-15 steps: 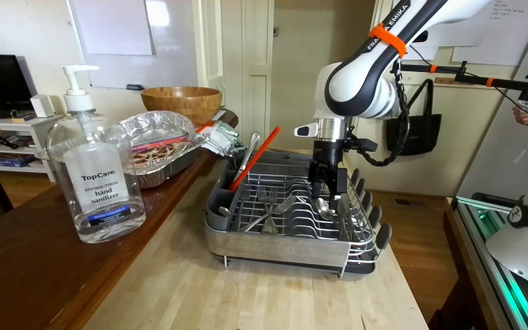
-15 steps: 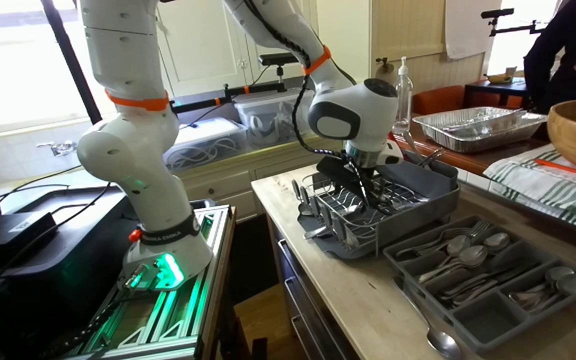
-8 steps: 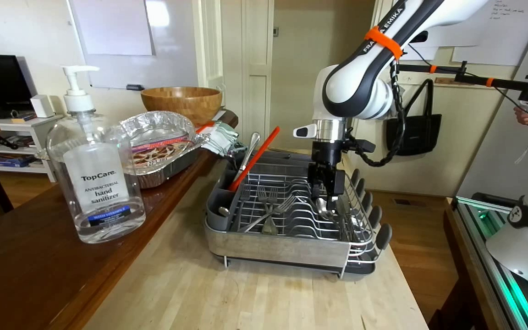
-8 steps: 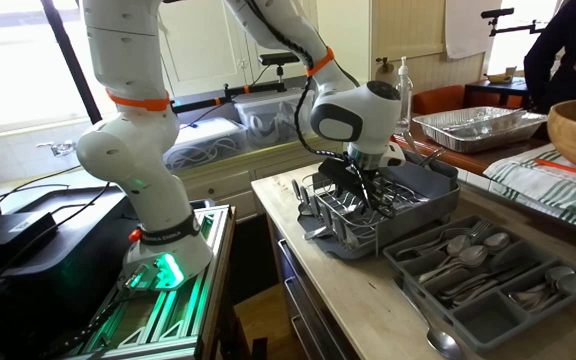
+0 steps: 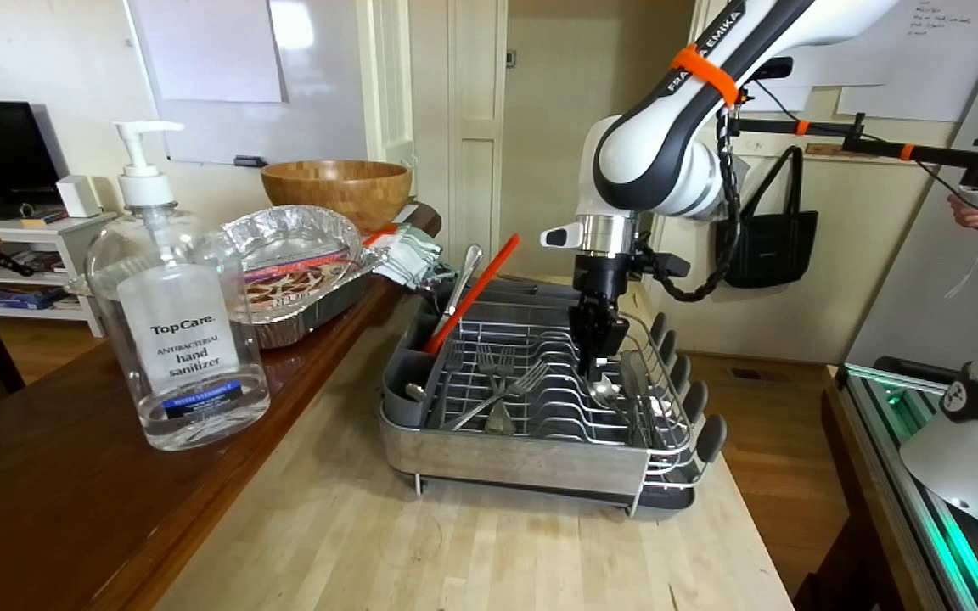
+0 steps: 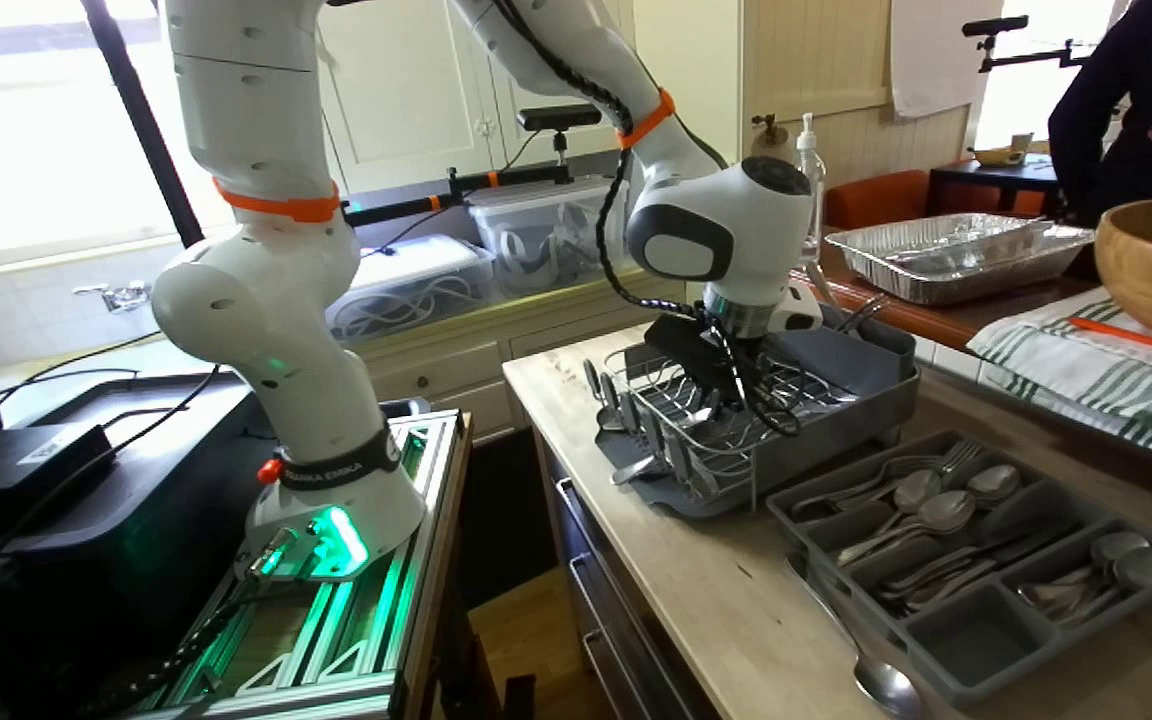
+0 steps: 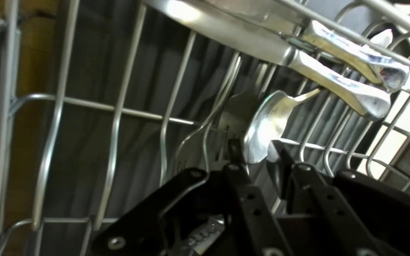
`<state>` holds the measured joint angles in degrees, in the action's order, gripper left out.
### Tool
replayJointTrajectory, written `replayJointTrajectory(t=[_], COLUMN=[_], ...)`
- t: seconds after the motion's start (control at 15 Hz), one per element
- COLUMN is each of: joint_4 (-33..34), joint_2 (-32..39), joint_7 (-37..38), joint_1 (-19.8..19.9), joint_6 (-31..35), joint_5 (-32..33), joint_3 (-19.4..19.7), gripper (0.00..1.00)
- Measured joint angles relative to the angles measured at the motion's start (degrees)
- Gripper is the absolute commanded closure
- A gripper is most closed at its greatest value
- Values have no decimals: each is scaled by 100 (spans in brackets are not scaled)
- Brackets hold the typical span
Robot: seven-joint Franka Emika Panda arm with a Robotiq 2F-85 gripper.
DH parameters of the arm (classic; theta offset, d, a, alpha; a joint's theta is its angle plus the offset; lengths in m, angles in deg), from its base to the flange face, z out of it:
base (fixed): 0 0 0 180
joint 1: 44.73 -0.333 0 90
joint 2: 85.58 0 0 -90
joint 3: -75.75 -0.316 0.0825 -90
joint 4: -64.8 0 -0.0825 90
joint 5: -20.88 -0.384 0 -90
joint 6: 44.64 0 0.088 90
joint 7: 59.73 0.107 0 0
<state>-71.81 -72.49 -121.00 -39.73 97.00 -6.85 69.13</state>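
We see fingers (image 7: 236,151) apart over dish rack (image 5: 514,460), near spoon (image 7: 269,122) in rack; touching or not, we cannot tell. Beside rack on counter (image 6: 726,575): cutlery tray (image 6: 981,635).

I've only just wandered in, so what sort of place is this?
It's most likely a kitchen: a dish rack stands beside a cutlery tray, with pale cupboards farther back.

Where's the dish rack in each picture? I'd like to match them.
In an exterior view: the dish rack sits right of centre, on a wooden counter.
In an exterior view: the dish rack is right of centre, beside a cutlery tray.
Wrist view: the dish rack fills most of the picture.
Shared landmark: the black hand over the dish rack.
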Motion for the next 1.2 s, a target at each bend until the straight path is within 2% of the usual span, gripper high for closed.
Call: replayJointTrajectory(t=[0.47,0.73,1.2], joint_4=[77,289,804], joint_2=[61,15,-274], joint_7=[28,174,390], joint_1=[88,241,555], joint_6=[-1,-46,-721], joint_5=[0,-11,-125], joint_3=[58,221,610], gripper=[99,99,99])
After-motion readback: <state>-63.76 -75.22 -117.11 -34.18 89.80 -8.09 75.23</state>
